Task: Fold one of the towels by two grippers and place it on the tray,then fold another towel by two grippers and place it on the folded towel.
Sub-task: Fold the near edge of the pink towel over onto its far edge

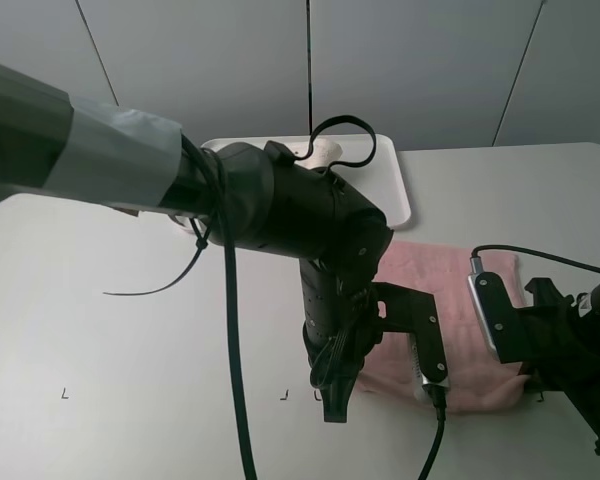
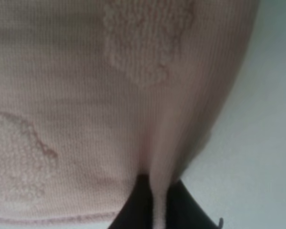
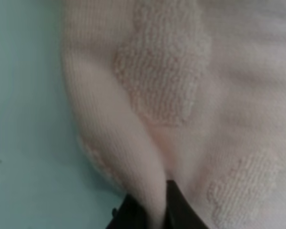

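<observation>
Left wrist view: left gripper clamps pink towel at a corner far from tray; right gripper clamps the other, likely for folding.

Pale pink cloth on white.
The pink towel is pale pink with faint embossed terry blotches; the cream towel is off-white, the tray white, the table grey-white.

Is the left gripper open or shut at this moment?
Shut: the left gripper pinches a ridge of the pink towel between its dark jaws, as the left wrist view shows.
</observation>
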Robot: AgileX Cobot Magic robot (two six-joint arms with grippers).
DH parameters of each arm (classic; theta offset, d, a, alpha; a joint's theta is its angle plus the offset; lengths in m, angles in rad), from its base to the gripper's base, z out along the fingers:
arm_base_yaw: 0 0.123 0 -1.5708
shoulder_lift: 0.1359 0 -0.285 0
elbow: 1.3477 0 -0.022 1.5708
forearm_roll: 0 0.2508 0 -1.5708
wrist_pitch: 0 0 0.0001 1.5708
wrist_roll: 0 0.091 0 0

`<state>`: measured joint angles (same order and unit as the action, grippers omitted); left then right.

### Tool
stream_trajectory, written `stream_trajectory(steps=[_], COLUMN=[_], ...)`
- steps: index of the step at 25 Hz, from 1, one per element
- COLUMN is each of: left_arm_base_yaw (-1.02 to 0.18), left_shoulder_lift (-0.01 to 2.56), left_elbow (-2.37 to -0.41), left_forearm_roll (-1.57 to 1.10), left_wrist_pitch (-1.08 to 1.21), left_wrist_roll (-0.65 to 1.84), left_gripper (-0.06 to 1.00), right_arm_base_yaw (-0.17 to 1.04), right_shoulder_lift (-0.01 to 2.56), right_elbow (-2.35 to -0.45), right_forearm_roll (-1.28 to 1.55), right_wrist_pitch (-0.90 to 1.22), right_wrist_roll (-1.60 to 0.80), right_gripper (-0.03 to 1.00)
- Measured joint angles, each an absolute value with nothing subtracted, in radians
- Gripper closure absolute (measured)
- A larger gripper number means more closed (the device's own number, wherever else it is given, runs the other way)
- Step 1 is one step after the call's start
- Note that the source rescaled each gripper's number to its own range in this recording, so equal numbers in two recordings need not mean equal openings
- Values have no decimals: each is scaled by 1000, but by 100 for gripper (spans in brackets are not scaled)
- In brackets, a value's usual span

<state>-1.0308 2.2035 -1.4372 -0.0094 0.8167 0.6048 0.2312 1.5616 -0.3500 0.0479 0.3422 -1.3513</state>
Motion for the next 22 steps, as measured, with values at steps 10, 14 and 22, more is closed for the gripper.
stream_trajectory(steps=[10, 14, 22], left_arm_base_yaw=[-1023, -981, -885], left_shoulder_lift=[2148, 2110, 2066], left_elbow=[-1437, -1437, -1437], left_forearm_roll=[0, -6, -19], left_wrist_pitch=[770, 748, 685], left_wrist_roll=[556, 511, 397], left_gripper=[94, 94, 94], right_arm_base_yaw=[231, 231, 231], right_shoulder_lift=[1433, 1387, 1342], right_elbow=[-346, -357, -454], right_forearm_roll=[115, 116, 117], right_wrist_pitch=[344, 348, 372], right_wrist_roll=[-1195, -1072, -822], right_gripper=[96, 96, 96])
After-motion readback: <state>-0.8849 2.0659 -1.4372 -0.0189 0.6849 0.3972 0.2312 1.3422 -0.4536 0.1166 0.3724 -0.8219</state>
